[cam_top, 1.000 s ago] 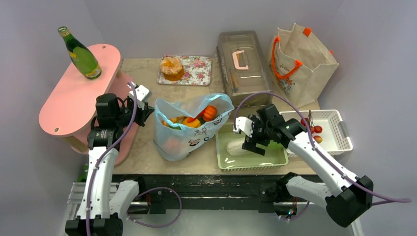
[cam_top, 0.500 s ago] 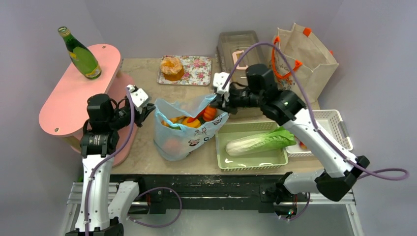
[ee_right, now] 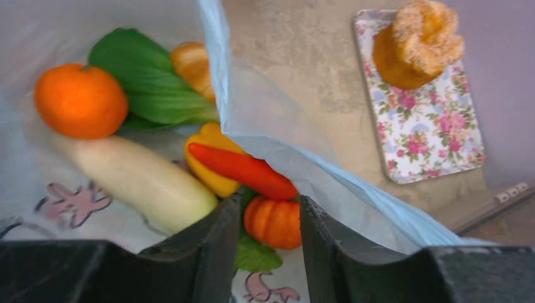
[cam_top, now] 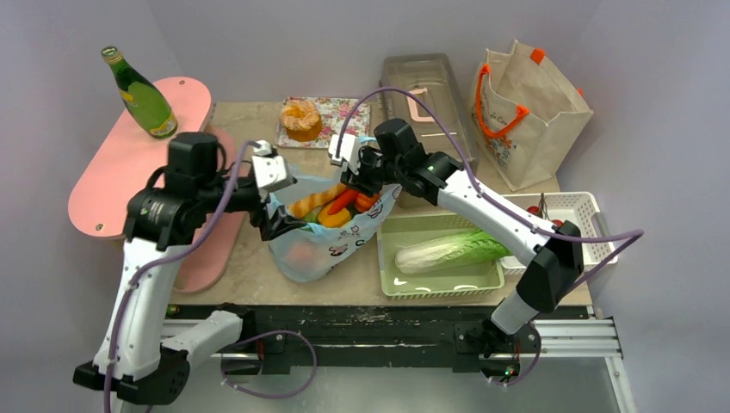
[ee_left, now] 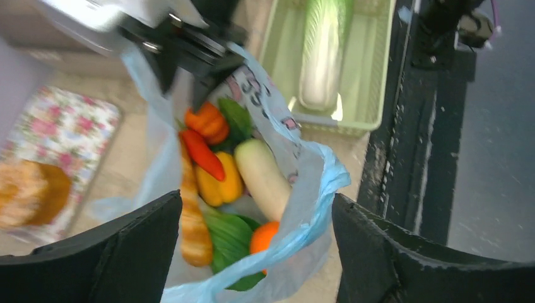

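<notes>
A blue plastic bag (cam_top: 323, 245) stands at the table's middle, holding a small orange pumpkin (ee_right: 274, 222), a red pepper (ee_right: 243, 170), a yellow pepper (ee_right: 205, 170), a white radish (ee_right: 132, 180), an orange (ee_right: 81, 101), a green leaf (ee_right: 148, 79) and a bread loaf (ee_left: 192, 221). My left gripper (cam_top: 277, 211) is open at the bag's left side, its fingers wide apart with the near rim (ee_left: 303, 189) between them. My right gripper (cam_top: 361, 176) hangs over the bag's back rim, jaws a narrow gap apart. The pumpkin shows in that gap; contact is unclear.
A napa cabbage (cam_top: 452, 249) lies in the green tray (cam_top: 439, 290) right of the bag. A white basket (cam_top: 594, 228), clear box (cam_top: 426, 95) and tote bag (cam_top: 529, 107) stand right and back. Behind the bag lies a floral tray (cam_top: 349, 129) with pastry (cam_top: 301, 119). At left, a pink shelf (cam_top: 120, 172) carries a bottle (cam_top: 142, 90).
The right arm left the cabbage in the green tray and swung left to above the bag. The left gripper moved right from the pink shelf to the bag's left rim.
</notes>
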`<state>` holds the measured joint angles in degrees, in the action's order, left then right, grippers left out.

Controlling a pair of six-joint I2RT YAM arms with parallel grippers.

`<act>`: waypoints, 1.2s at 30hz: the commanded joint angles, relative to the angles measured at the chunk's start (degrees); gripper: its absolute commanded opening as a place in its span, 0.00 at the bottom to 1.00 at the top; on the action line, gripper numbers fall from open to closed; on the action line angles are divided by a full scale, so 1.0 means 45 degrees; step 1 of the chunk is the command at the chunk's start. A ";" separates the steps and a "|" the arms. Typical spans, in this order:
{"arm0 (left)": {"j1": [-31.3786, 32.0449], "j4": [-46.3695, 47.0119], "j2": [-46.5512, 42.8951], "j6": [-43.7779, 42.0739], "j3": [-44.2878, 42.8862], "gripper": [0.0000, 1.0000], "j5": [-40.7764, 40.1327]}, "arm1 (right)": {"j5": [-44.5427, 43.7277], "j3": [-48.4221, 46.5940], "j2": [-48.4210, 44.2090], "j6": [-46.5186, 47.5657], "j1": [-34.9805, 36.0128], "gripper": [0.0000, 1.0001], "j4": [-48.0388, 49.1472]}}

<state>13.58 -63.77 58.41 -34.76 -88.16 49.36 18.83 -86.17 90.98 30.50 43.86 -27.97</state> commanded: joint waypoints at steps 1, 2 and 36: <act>0.1145 -0.1716 0.0971 -0.1088 0.1440 0.76 -0.2058 | -0.2625 -0.0761 0.0755 0.0502 -0.0053 0.37 0.2350; 0.1308 -0.2102 0.0914 -0.1501 0.1986 0.69 -0.2224 | -0.3142 -0.0910 0.0988 0.0397 -0.0082 0.41 0.2599; -0.1203 0.4309 -0.3202 0.5150 0.3720 0.79 -0.1759 | -0.0415 0.2698 -0.0743 0.3448 0.1264 0.40 0.3628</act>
<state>16.32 -55.68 42.15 -22.90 -69.95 36.49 22.31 -74.72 82.96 40.73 49.12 -18.59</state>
